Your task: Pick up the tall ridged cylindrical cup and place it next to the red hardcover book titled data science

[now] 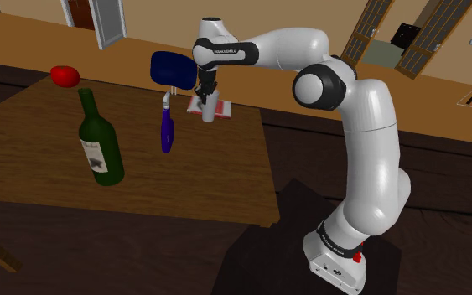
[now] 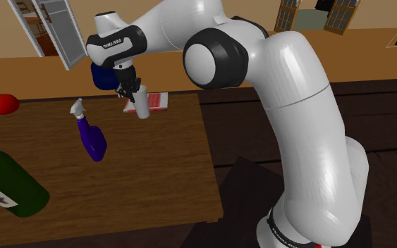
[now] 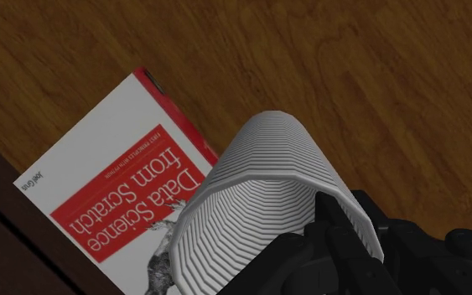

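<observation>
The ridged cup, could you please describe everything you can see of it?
The ridged cup is pale grey, tall and cylindrical, with fine ridges inside and out and an open mouth. It hangs tilted, clasped at its rim by the gripper, over the wooden table beside the red-and-white book.

Brown wooden bench (image 1: 184, 188) under me, grain running across it. Toward the shoulder view's left a green wine bottle (image 1: 100, 144) with a pale label stands on it, and near that a purple spray bottle (image 1: 167, 127). At the far edge I see a red rounded thing (image 1: 64, 76) and a dark blue one (image 1: 171, 69). A red-and-white book (image 3: 112, 188), Data Science from Scratch, lies flat by the bench's edge.
</observation>
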`<state>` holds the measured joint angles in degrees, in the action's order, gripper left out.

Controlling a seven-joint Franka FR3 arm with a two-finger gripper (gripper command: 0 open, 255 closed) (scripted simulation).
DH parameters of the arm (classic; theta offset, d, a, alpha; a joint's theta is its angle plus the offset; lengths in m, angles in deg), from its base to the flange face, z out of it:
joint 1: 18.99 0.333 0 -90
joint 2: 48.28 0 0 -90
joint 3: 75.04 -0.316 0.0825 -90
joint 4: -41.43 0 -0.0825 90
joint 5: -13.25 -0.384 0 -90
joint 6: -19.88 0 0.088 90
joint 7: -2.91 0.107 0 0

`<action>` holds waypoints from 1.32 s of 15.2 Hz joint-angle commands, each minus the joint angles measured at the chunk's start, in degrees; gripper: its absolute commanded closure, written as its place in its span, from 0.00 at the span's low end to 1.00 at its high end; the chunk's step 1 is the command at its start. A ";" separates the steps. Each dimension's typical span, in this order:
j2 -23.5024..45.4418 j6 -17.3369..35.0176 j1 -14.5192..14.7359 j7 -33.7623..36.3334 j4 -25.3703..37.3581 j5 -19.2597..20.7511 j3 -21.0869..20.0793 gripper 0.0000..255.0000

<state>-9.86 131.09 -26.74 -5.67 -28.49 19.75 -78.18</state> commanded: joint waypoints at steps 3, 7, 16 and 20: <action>-0.02 0.03 0.00 0.00 -0.03 0.00 0.00 0.00; -0.02 0.03 0.00 0.00 -0.03 0.00 0.00 0.00; -1.44 -6.30 0.35 -0.22 4.88 -0.18 -0.13 0.00; -1.44 -6.30 0.35 -0.22 4.88 -0.18 -0.13 0.00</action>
